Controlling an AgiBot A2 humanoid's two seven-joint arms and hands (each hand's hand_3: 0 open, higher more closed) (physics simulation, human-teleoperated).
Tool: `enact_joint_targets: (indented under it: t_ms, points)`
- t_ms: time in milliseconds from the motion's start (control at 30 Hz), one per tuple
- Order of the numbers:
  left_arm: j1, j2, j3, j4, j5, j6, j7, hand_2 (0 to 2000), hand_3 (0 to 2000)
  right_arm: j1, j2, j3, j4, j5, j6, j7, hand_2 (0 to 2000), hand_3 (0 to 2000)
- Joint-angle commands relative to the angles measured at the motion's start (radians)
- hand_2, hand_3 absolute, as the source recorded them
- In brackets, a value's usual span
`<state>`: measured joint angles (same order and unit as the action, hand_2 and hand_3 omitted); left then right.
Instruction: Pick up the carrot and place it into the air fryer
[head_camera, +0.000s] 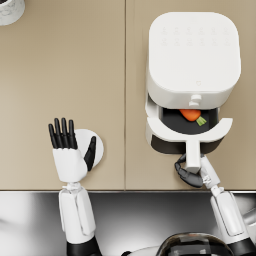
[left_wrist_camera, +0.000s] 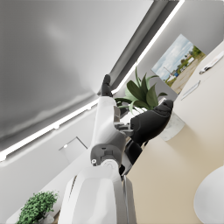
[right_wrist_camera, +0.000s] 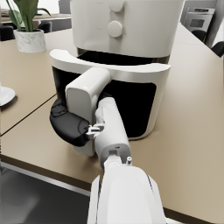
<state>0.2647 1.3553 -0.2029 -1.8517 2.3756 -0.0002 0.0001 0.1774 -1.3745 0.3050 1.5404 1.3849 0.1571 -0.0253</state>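
Carrot (head_camera: 190, 114): I see it lying in the dark basket of the air fryer (head_camera: 192, 52), orange body with its green end pointing right, partly hidden under the fryer's white body.
Air fryer: it stands on the right half of the table (head_camera: 60, 90); its drawer (head_camera: 187, 131) is pulled out towards me, only part way.
Drawer handle (right_wrist_camera: 85, 94): white, sticking out on the near side of the drawer front.
Right robot hand (right_wrist_camera: 70, 124): I read it as clenched around the drawer handle, dark fingers wrapped about its lower part in the right wrist view.
Left robot hand (head_camera: 69, 145): released, holding nothing, fingers spread and pointing to the far side, over the near left part of the table.
White plate (head_camera: 95, 145): round, just right of the left robot hand, partly covered by it.
Potted plant (left_wrist_camera: 146, 98): stands on the table beyond the left robot hand in the left wrist view.
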Motion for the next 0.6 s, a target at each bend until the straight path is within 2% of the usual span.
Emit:
enact_joint_targets:
  t_ms: [33, 67, 133, 167, 200, 233, 267, 300, 333, 367, 400, 433, 467, 500, 600]
  points:
    - [0.026, -0.010, -0.012, 0.007, 0.000, 0.000, 0.000, 0, 0, 0.172, -0.116, -0.067, 0.032, 0.000, 0.009, -0.001, 2000, 2000]
    - [0.007, -0.004, -0.005, 0.005, 0.000, 0.000, 0.000, 0, 0, 0.193, -0.142, -0.089, -0.003, 0.000, 0.016, -0.002, 2000, 2000]
    - [0.029, -0.012, -0.006, 0.010, 0.000, 0.000, 0.000, 0, 0, 0.241, -0.186, -0.130, -0.069, 0.003, 0.029, -0.002, 2000, 2000]
    - [0.013, -0.007, -0.006, 0.011, 0.000, 0.000, 0.000, 0, 0, 0.311, -0.002, 0.070, -0.095, 0.004, 0.048, -0.003, 2000, 2000]
    - [0.030, -0.013, -0.001, 0.007, 0.000, 0.000, 0.000, 0, 0, 0.290, -0.172, -0.121, -0.130, 0.004, 0.038, 0.003, 2000, 2000]
    - [0.033, -0.015, 0.005, 0.010, 0.000, 0.000, 0.000, 0, 0, 0.319, -0.184, -0.136, -0.172, 0.004, 0.060, 0.002, 2000, 2000]
    - [0.030, -0.014, -0.001, 0.007, 0.000, 0.000, 0.000, 0, 0, 0.388, -0.046, 0.037, -0.216, 0.004, 0.076, 0.001, 2000, 2000]
    - [0.030, -0.015, 0.003, 0.006, 0.000, 0.000, 0.000, 0, 0, 0.376, -0.178, -0.125, -0.240, 0.004, 0.081, 0.005, 2000, 2000]
    - [0.026, -0.014, 0.005, 0.000, 0.000, 0.000, 0.000, 0, 0, 0.400, -0.188, -0.136, -0.274, 0.004, 0.090, 0.003, 2000, 2000]
    - [0.027, -0.015, 0.008, 0.005, 0.000, 0.000, 0.000, 0, 0, 0.444, -0.083, 0.013, -0.300, 0.004, 0.094, 0.001, 2000, 2000]
    - [0.016, -0.012, 0.004, 0.009, 0.000, 0.000, 0.000, 0, 0, 0.432, -0.184, -0.112, -0.320, 0.004, 0.094, 0.005, 2000, 2000]
    - [0.016, -0.012, 0.005, 0.009, 0.000, 0.000, 0.000, 0, 0, 0.445, -0.191, -0.115, -0.350, 0.005, 0.098, 0.004, 2000, 2000]
    - [0.015, -0.012, 0.006, 0.009, 0.000, 0.000, 0.000, 0, 0, 0.482, -0.110, 0.012, -0.369, 0.006, 0.100, 0.002, 2000, 2000]
    - [0.029, -0.017, 0.014, 0.009, 0.000, 0.000, 0.000, 0, 0, 0.480, -0.187, -0.096, -0.407, 0.005, 0.093, 0.006, 2000, 2000]
    - [0.015, -0.014, 0.012, 0.012, 0.000, 0.000, 0.000, 0, 0, 0.513, -0.193, -0.099, -0.480, 0.006, 0.090, 0.005, 2000, 2000]
